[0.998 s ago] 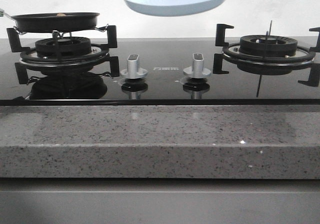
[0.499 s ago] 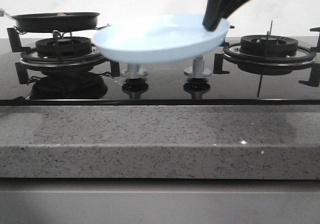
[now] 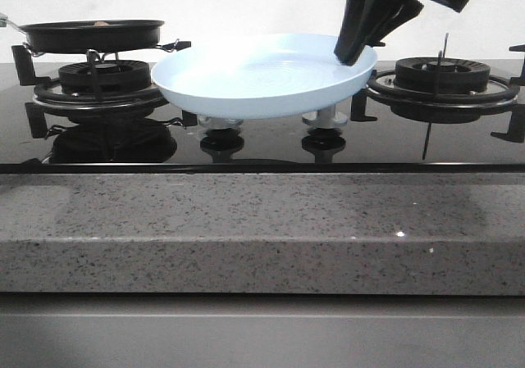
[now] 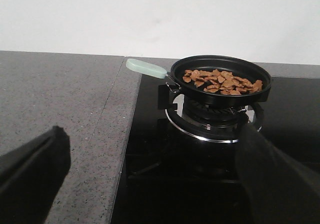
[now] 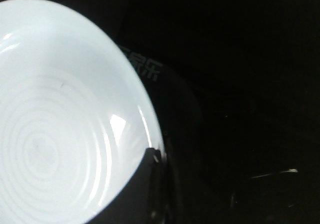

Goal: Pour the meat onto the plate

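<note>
**One plate comes down between the two burners**

One second ago we see the plate [image 3: 264, 74] high at the top edge of the front view; now it is low, just above the two silver knobs [image 3: 220, 122] of the black hob surface [image 3: 262, 147], between the left burner [image 3: 102, 77] and the right burner [image 3: 443, 73]. We cannot tell if its underside already touches the knobs. It tilts a little toward the camera and it is empty.

Our right tool [image 3: 354, 50] is closed on the right rim of the plate; the right wrist view shows one dark finger [image 5: 145, 194] lying over the pale rim. Our left tool [image 4: 150, 184] is spread wide and holds nothing, with its two dark fingers at the sides of the left wrist view.

All the meat [image 4: 222, 81] is in the black frying pan [image 4: 220, 74], which stands on the left burner, its pale green handle [image 4: 146, 68] pointing away from the plate.

We judge that the plate is held still over the hob, and the pouring is not begun. Probably the left tool must take the handle next.
</note>
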### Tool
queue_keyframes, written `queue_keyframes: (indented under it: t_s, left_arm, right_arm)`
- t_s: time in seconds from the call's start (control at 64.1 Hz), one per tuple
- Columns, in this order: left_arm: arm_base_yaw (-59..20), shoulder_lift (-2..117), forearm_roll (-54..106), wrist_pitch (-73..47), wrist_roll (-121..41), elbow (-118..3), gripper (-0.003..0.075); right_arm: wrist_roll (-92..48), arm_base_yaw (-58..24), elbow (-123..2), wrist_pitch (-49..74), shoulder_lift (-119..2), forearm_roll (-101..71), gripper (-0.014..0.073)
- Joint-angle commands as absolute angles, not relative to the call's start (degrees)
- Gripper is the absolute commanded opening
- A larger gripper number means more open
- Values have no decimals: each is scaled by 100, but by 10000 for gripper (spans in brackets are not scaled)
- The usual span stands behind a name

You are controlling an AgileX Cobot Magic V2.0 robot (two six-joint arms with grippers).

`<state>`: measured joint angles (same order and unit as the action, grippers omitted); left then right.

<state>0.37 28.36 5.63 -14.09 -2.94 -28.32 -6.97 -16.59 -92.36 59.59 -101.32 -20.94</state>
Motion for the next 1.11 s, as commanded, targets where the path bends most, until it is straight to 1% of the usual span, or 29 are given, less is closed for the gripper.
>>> queue_keyframes:
  t_s: [0.0,0.234,0.421,0.499,0.562,0.702,0.764,0.842,0.952,1.092]
  left_arm:
    - [43,2891,613,-924,-241,-3053,657]
    - [43,2891,791,-891,-241,-3053,657]
    - [43,2891,2113,-1056,-241,-3216,649]
    - [43,2979,2571,-1080,-241,-3418,617]
    - [43,3117,2916,-1070,-241,-3628,571]
    - [43,3547,2988,-1149,-241,-4056,475]
    - [43,3795,2988,-1149,-241,-4214,468]
    - [68,4131,2978,-1118,-241,-4403,478]
    - [383,4678,2944,-1182,-241,-4686,482]
    - [1052,5421,3109,-1354,-241,-5050,482]
  right_arm:
    - [-771,-1664,-9365,5807,-9786,-2293,-60]
    - [-771,-1664,-9365,5807,-9786,-2293,-60]
    - [-771,-1664,-9365,5807,-9786,-2293,-60]
    - [-771,-1664,-9365,5807,-9786,-2293,-60]
    - [-771,-1664,-9365,5807,-9786,-2293,-60]
    - [-771,-1664,-9365,5813,-9786,-2293,-60]
    - [-771,-1664,-9365,5813,-9786,-2293,-60]
    - [-771,-1664,-9365,5813,-9786,-2293,-60]
    - [-771,-1664,-9365,5813,-9786,-2293,-60]
    - [-771,-1664,-9365,5813,-9786,-2293,-60]
